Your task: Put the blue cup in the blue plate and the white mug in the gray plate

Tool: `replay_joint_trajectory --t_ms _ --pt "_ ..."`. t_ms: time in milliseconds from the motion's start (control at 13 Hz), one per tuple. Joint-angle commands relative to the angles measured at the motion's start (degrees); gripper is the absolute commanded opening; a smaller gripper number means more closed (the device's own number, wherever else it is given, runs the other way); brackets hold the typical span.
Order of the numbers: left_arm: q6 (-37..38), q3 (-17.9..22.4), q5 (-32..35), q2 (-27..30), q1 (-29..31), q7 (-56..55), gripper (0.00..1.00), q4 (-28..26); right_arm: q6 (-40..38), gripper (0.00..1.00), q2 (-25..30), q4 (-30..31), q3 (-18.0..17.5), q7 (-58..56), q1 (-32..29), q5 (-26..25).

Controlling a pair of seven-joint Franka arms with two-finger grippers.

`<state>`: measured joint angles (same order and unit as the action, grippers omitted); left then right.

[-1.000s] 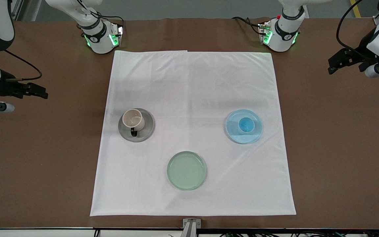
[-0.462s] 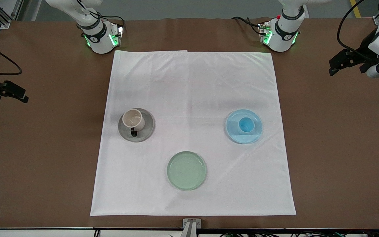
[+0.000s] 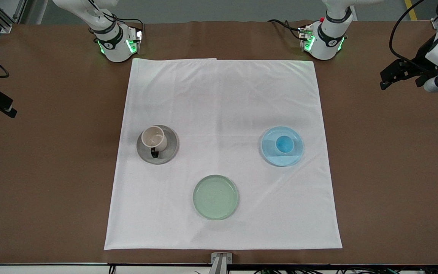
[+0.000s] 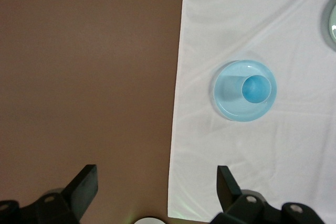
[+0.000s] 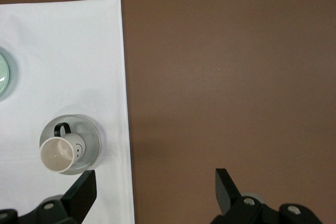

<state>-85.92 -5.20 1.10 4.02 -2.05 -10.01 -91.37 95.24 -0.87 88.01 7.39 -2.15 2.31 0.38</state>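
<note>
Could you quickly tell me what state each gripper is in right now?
Left gripper: jaws open, empty, over bare table.
Right gripper: jaws open, empty, over bare table.

A robotics lab: two arm bases [image 3: 116, 42] bolted to a brown table [image 3: 51, 171]

I'm getting bright, even light from overhead, and the white cloth [image 3: 222, 152] runs close to washed out, its creases only faint. Shadows under the plates are soft and thin. Green glow spills off both arm bases onto the worktop [image 3: 51, 171]. Focus is sharp throughout.
</note>
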Motion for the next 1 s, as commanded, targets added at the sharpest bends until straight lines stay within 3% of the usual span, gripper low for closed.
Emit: replay_joint_trajectory --t_ms 0,923 --pt "-1.5 -0.2 -0.1 -0.3 -0.1 0.9 1.00 -0.2 -0.8 1.00 -0.9 -1.5 -1.1 -0.4 -1.2 -0.3" --pt "-0.3 -0.1 0.0 -0.1 0.5 2.1 1.00 0.8 -0.8 1.00 -0.9 -3.1 -1.1 -0.4 -1.1 -0.2"
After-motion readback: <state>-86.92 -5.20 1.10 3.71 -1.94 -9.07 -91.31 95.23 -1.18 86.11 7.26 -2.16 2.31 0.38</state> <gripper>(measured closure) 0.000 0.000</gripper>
